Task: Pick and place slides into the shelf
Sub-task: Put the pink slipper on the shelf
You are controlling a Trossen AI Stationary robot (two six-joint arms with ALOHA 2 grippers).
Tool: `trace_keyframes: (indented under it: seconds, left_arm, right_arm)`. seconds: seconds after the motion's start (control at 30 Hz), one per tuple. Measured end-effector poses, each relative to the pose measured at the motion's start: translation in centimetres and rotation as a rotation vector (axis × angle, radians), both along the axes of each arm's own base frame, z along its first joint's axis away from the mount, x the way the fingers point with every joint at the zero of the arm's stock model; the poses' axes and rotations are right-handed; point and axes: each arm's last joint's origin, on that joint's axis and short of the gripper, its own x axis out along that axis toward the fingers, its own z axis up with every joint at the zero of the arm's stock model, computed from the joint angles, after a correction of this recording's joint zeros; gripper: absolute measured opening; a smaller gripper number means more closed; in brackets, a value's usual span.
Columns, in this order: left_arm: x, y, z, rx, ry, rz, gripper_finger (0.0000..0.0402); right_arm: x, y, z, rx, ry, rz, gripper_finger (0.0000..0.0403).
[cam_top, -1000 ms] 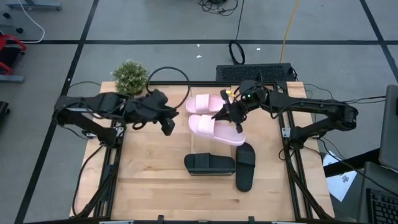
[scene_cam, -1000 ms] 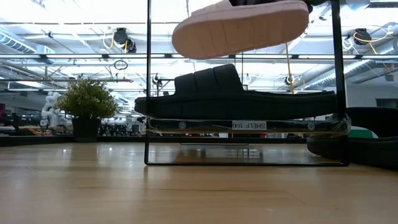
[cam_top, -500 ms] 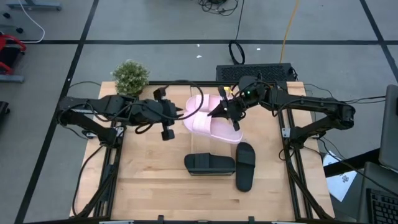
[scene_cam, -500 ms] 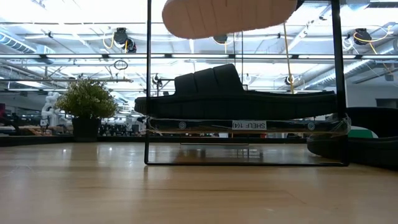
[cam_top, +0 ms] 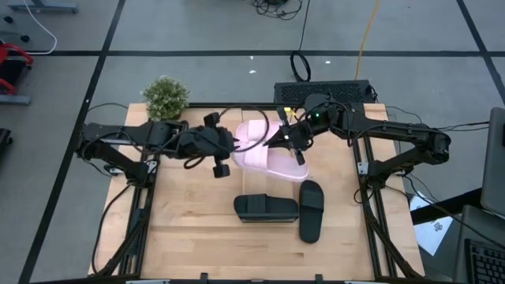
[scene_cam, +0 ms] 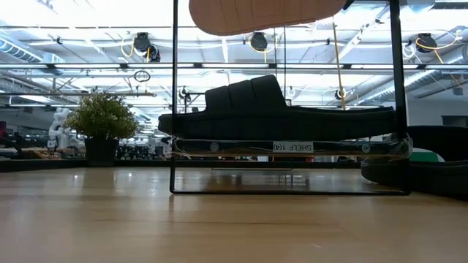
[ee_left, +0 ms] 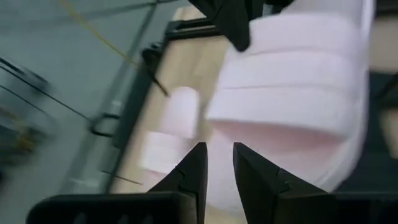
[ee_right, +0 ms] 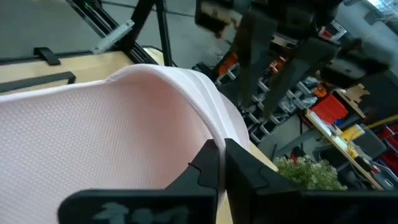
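Note:
My right gripper (cam_top: 289, 143) is shut on a pale pink slide (cam_top: 267, 156) held in the air; in the low view only its sole (scene_cam: 263, 11) shows, between the shelf's dark posts (scene_cam: 174, 109). My left gripper (cam_top: 224, 148) is narrowly open at that slide's left end (ee_left: 292, 93); whether it touches is unclear. The second pink slide (cam_top: 254, 126) lies partly hidden beneath the held one. One black slide (scene_cam: 270, 117) rests by its sole on the shelf's lower tier (scene_cam: 292, 147). The other black slide (cam_top: 311, 211) lies on the table to its right. My right gripper pinches the pink slide's broad strap at its edge (ee_right: 211, 127) between the two fingers, coming from the table's right. The slide is lifted clear, roughly level, with its sole (scene_cam: 263, 11) facing down above the shelf's lower tier.
A potted plant (cam_top: 166, 96) stands at the table's far left corner. The shelf's thin dark posts (scene_cam: 395, 109) rise on both sides of the held slide. Bare wood (cam_top: 197, 229) lies toward the near left of the table.
My left gripper has moved toward the table's right, up to the held pink slide's left end. My right gripper has raised the slide, and its heel-to-toe tilt has stayed about the same. The black slides have stayed put.

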Motion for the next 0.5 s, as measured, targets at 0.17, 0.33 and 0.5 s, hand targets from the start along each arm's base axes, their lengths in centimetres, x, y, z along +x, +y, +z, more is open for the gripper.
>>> trace_keyframes:
  seconds: [0.17,0.33,0.5]
  left_arm:
    - [-0.9,0.8,1.0,-0.289,-0.129,0.118,0.0076]
    - [-1.8,2.2,2.4,-0.685,-0.266,0.221,0.0076]
    - [-1.5,2.8,2.9,-0.921,-0.305,0.213,0.0076]
  right_arm:
    - [0.0,0.0,-0.1,-0.022,0.002,-0.014,0.0000]
    - [0.0,0.0,-0.1,-0.057,0.000,-0.022,0.0000]
    - [0.1,0.3,-0.2,-0.091,-0.005,-0.014,0.0000]
